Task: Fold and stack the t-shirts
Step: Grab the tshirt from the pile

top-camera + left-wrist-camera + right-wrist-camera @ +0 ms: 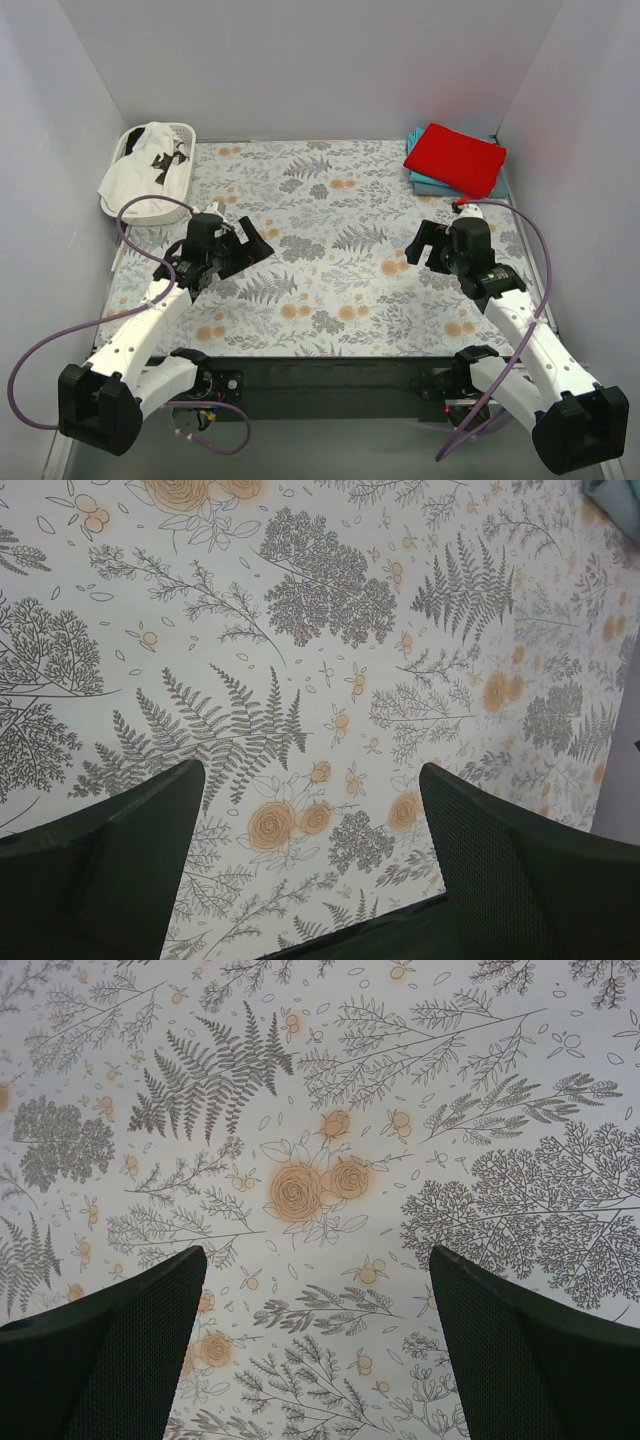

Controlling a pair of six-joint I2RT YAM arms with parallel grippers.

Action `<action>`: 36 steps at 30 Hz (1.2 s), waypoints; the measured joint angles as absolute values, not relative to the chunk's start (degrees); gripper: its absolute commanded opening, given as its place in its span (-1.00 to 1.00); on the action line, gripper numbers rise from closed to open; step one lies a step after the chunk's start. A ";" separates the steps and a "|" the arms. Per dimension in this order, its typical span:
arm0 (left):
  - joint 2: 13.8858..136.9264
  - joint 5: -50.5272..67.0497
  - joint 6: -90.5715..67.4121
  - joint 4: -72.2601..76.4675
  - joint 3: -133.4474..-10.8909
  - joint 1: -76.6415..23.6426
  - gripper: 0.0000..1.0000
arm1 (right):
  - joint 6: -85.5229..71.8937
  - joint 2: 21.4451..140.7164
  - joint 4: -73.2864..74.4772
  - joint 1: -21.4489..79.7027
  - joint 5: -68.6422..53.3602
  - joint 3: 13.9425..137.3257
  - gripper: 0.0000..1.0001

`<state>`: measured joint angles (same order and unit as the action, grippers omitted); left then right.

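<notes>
Red shirt (455, 158) lies folded atop a teal shirt (420, 181) in the far right corner, seemingly a stack begun. White shirt (145, 172) waits heaped in the basket (186, 130), far left. Left gripper (260, 241) and right gripper (421, 245) hover over the tablecloth (330, 260), fingers spread, empty.

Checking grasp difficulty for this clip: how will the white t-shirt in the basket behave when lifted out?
Likely floppy: the white t-shirt lies crumpled, draping over the rim of the lattice basket. Being thin cloth, probably light; it may drag the basket along.
</notes>
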<state>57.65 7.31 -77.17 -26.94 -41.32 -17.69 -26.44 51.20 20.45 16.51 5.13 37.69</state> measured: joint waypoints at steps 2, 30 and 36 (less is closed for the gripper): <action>57.76 7.14 -77.87 -26.96 -41.65 -17.69 0.77 | -25.98 50.72 20.43 16.51 4.47 37.69 0.97; 109.06 -19.00 -84.03 -31.94 -96.16 13.23 0.77 | -20.97 50.83 20.03 16.51 -10.87 35.68 0.97; 124.55 -20.67 -85.65 -32.49 -103.61 16.64 0.71 | -20.82 51.79 19.05 16.53 -13.32 35.38 0.97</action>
<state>124.55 -20.67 -85.65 -32.49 -103.61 16.64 -20.82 51.79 19.05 16.53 -13.32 35.38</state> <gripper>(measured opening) 0.872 0.983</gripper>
